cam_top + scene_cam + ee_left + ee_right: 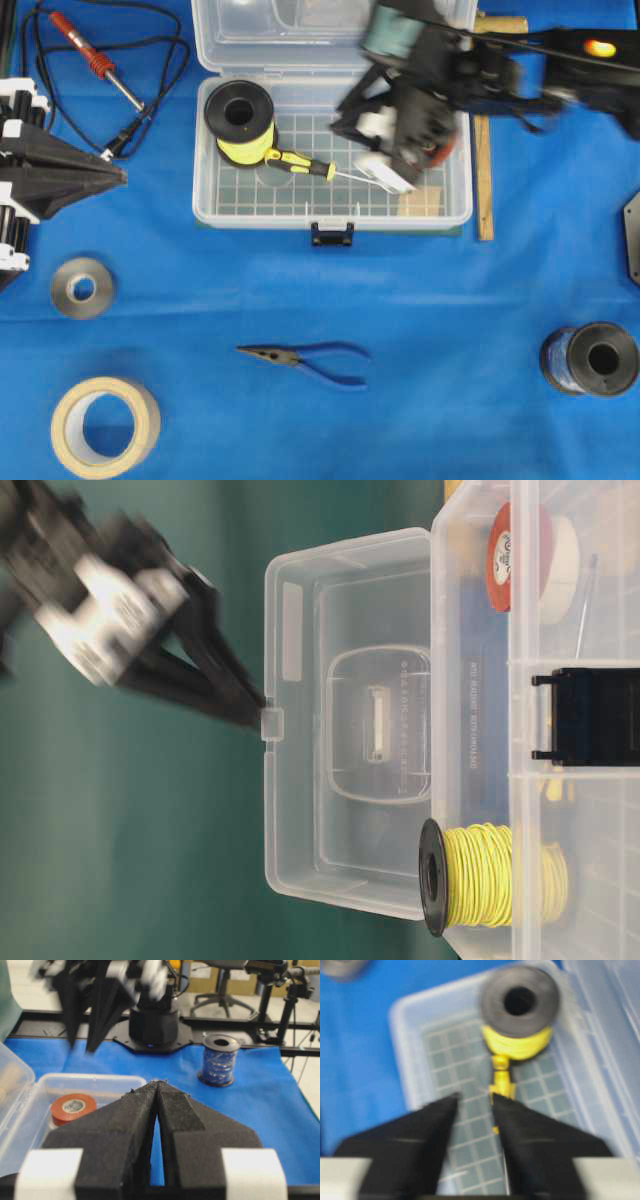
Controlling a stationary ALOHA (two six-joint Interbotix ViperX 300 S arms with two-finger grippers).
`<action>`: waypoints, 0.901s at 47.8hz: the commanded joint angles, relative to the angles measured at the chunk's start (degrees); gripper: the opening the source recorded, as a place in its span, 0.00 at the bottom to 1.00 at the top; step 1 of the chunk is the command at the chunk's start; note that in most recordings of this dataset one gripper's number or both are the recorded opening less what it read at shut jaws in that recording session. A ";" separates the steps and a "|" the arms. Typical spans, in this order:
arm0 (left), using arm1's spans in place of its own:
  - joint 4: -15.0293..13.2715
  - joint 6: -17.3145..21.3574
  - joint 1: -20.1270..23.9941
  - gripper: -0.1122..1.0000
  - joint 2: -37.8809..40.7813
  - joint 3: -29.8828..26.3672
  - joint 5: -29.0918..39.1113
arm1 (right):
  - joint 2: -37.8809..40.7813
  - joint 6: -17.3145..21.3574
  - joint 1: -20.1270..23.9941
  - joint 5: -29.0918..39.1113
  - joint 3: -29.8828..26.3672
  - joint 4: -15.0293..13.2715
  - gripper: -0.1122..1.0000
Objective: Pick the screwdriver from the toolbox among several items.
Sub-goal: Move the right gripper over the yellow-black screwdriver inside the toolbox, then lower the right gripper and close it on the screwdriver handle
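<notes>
Overhead view, lower edge upward: cream tape roll (105,427) at lower left, grey tape roll (82,288) above it, blue-handled pliers (310,360) at lower centre, blue wire spool (590,359) at lower right. Left gripper (110,176) at the left edge, fingers pressed together, holding nothing. Toolbox (332,215) at upper centre, lid open; within it lies the screwdriver (300,164), handle touching the yellow wire spool (240,122), shaft running right toward the tan wooden block (424,203). Right gripper (475,1102), blurred, above the box's right half, jaws parted and empty; in its wrist view the yellow handle shows just beyond the fingertips. Soldering iron (95,58) at upper left. Handling, as a judgement: descend with one finger either side of the handle, clear of the spool, and close near the collar. Writing: dark print on the red tape roll's white label, unreadable.
</notes>
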 commanded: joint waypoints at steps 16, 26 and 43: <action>-0.09 -0.18 -0.09 0.10 0.53 -0.70 -0.70 | 18.54 6.06 -1.49 6.94 -9.05 -0.62 0.78; -0.18 -0.70 -0.09 0.10 0.53 -0.70 -0.79 | 24.35 6.59 -1.49 6.68 -10.63 -0.26 0.78; -0.09 -0.70 0.44 0.10 0.44 -0.44 -0.26 | 26.81 6.33 -0.70 5.36 -10.90 -0.26 0.67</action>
